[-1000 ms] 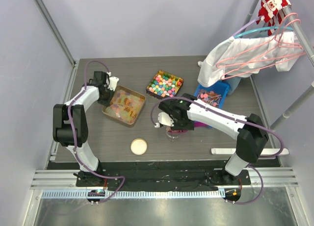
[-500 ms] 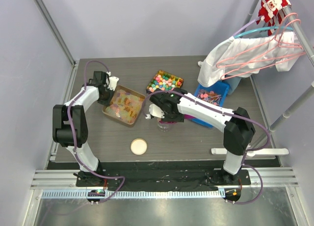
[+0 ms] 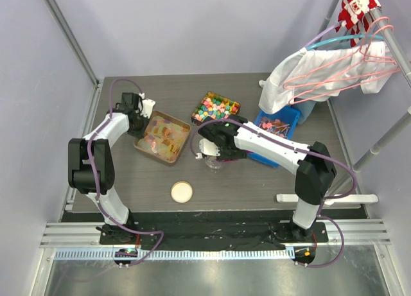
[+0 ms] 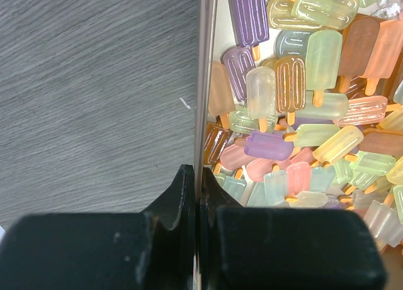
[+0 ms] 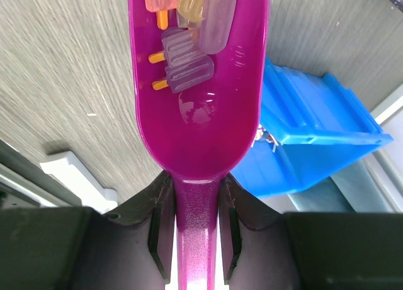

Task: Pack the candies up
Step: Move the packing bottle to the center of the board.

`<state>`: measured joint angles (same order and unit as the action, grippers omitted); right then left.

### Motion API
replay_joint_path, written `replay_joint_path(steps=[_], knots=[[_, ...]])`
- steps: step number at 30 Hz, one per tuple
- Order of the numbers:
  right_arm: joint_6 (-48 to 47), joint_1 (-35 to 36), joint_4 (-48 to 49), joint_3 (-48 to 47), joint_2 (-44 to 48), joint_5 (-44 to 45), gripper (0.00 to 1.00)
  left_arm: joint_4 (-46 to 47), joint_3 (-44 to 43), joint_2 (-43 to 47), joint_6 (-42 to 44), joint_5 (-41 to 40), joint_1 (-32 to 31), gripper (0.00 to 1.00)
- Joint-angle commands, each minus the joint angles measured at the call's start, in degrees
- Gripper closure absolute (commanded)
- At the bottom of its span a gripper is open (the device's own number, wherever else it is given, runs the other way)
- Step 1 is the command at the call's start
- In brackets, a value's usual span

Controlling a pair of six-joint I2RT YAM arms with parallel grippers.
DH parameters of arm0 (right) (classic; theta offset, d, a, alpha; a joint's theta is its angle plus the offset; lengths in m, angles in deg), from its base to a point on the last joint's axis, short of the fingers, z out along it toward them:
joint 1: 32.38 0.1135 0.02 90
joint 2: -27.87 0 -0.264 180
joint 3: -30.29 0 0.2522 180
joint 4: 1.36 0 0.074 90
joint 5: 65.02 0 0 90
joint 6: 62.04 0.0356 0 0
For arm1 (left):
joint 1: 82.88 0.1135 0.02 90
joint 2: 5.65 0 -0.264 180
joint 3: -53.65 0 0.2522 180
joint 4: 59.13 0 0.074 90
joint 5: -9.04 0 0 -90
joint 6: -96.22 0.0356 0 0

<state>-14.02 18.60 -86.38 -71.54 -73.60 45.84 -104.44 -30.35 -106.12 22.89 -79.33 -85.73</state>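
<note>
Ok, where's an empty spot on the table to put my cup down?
The back strip of the table, behind the tray of candies and the colorful tin, is bare. So is the front, between the round lid and white strip. The middle is crowded: tray, tin, blue bin, the scoop.

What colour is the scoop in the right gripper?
The scoop is translucent magenta, clearest in the right wrist view.

A blue rectangular plastic bin (image 5: pixel 315 129) sits on the grey wood-grain table (image 3: pixel 128 177), with white cloth garments on pink wire hangers (image 3: pixel 290 84) hanging just behind it and a long white bar (image 3: pixel 356 198) lying well in front of it
</note>
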Motion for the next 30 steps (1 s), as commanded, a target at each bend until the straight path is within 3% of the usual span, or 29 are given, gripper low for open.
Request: replay_joint_path(steps=[1, 10, 24, 30], knots=[[-2.8, 0.8, -1.9, -1.2, 2.1, 5.8, 0.99, 2.8, -1.0, 4.0, -1.6, 2.7, 0.5, 1.0], [-4.0, 2.2, -3.5, -1.8, -0.1, 11.6, 0.99, 3.2, -0.7, 4.2, -1.5, 2.9, 0.4, 1.0], [-5.0, 2.8, -6.3, -5.1, 0.7, 12.6, 0.99, 2.9, -1.3, 4.0, -1.9, 4.4, 0.4, 1.0], [-6.4, 2.8, -2.4, -11.9, 1.2, 12.4, 0.99, 2.7, -2.0, 4.7, -2.0, 5.1, -0.7, 1.0]])
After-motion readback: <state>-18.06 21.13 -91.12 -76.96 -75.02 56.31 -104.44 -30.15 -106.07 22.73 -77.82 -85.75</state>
